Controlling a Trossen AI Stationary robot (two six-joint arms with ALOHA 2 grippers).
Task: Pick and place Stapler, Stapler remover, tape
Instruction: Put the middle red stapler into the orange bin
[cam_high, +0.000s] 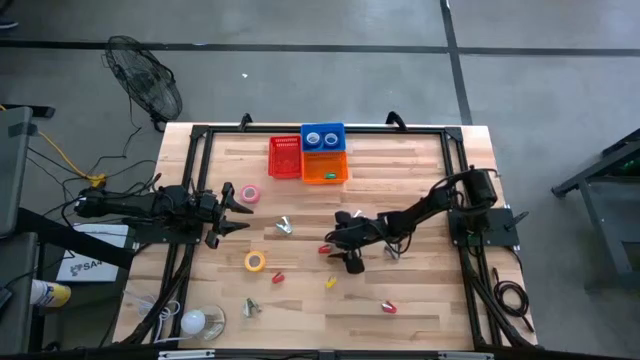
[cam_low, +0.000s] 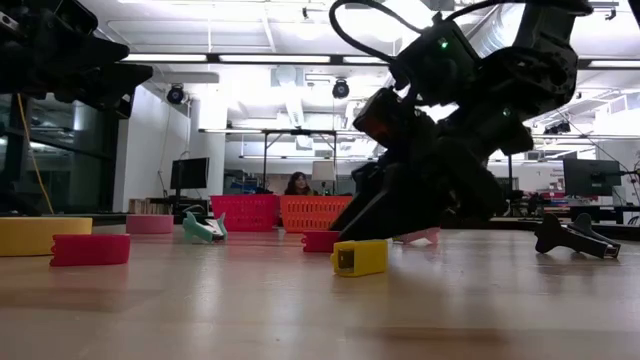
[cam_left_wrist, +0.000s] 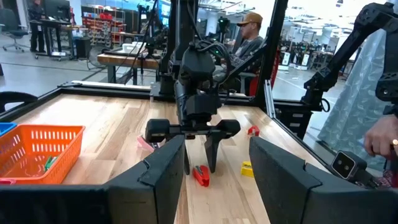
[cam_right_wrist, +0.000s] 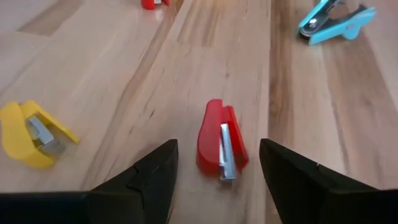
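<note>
Both sets of jaws stand wide and hold nothing; the right gripper (cam_high: 338, 243) is low over the middle of the table (cam_high: 420, 300), its fingers (cam_right_wrist: 149, 180) on either side of a red stapler remover (cam_right_wrist: 219, 144) lying on the wood, not touching it; a yellow stapler remover (cam_right_wrist: 31, 134) lies near, and a teal stapler (cam_right_wrist: 336, 20) farther off; the left gripper (cam_high: 238, 210) waits at the table's left side, with a pink tape roll (cam_high: 249, 193) just beside it and a yellow tape roll (cam_high: 256, 261) nearer the front edge; a red basket (cam_high: 285, 158), an orange basket (cam_high: 325, 167) and a blue bin (cam_high: 322, 137) stand together at the far edge; a person's hand (cam_left_wrist: 380, 135) shows beyond the table's side.
</note>
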